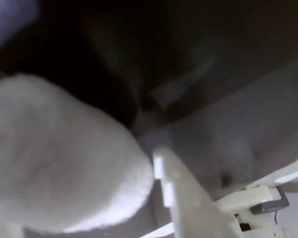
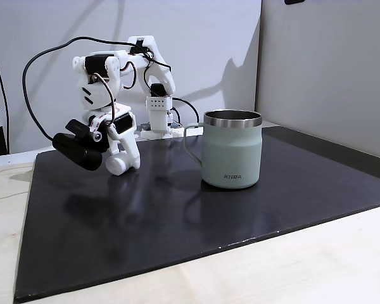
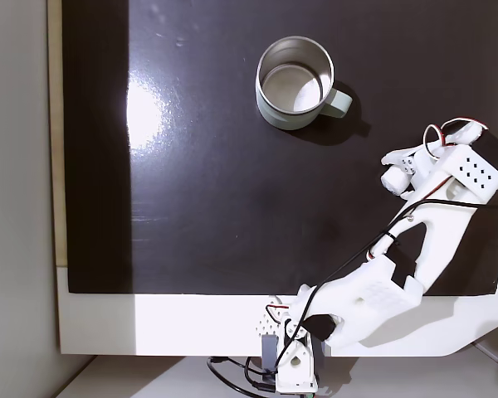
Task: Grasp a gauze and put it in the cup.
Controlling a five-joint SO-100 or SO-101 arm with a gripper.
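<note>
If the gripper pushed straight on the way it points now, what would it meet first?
The gripper points steeply down with the gauze between its fingers, so gauze and fingertips would likely meet the black mat just below. The cup stands off to the side.

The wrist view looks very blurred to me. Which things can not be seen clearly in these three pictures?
- The gauze: out of focus in the wrist view, so its weave and exact shape are lost.
- The gripper: its fingers sit against the gauze, but their contact points are too small to see in a fixed view.
- The mat: dark and smeared in the wrist view.
- The cup: its inside is hidden by its own wall in a fixed view.
</note>
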